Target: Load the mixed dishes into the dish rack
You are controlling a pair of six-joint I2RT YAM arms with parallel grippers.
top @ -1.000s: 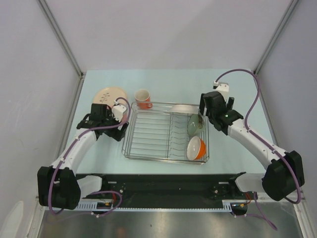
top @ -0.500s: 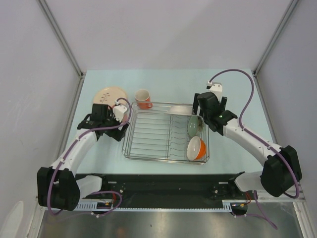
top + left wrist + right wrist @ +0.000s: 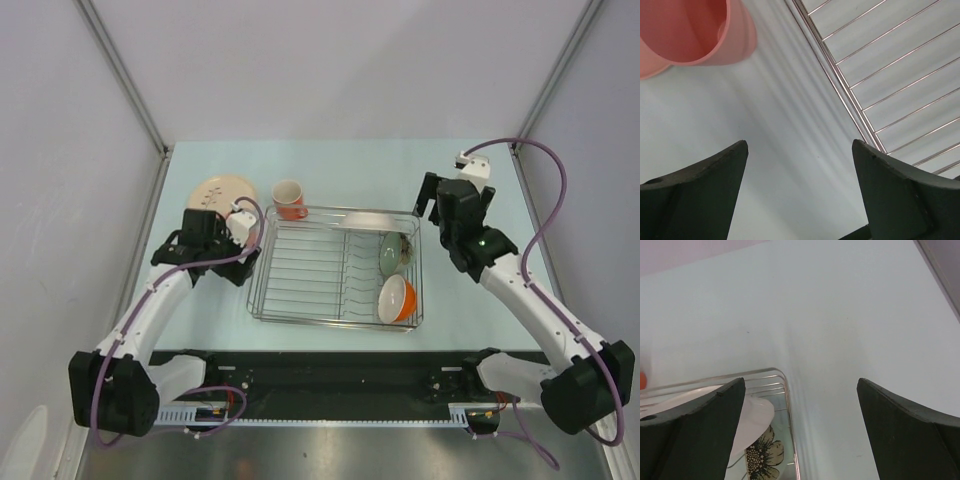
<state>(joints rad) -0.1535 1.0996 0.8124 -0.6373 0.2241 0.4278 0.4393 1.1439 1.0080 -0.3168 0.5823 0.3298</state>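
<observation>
Top external view first: the dish rack (image 3: 300,270) sits in the middle of the table (image 3: 350,165), and three of the dishes are in its right half. The pale green bowl (image 3: 389,254) stands on edge among the dividers toward the far right. The orange white-lined bowl (image 3: 397,298) is tipped on its side by the near right corner. The white plate (image 3: 368,218) is up at the rack's far edge, seen almost edge-on.

Outside the rack, the orange mug (image 3: 290,198) stands upright on the table just past the far left corner. The cream-pink leaf-motif plate (image 3: 222,189) lies flat further left, with the left arm's wrist overlapping its near edge.

In the left wrist view the left gripper (image 3: 800,145) has its fingers spread wide with only bare table between them. The rack's left rail runs just to its right, and the pink cup (image 3: 695,30) is off to the far left, not touching anything.

In the right wrist view the right gripper (image 3: 801,382) is also wide apart and holding nothing. It hangs over the table just beyond the rack's far right corner. The white plate pokes into that view, and there's a flower print under it, but I can't tell which dish it's on.
</observation>
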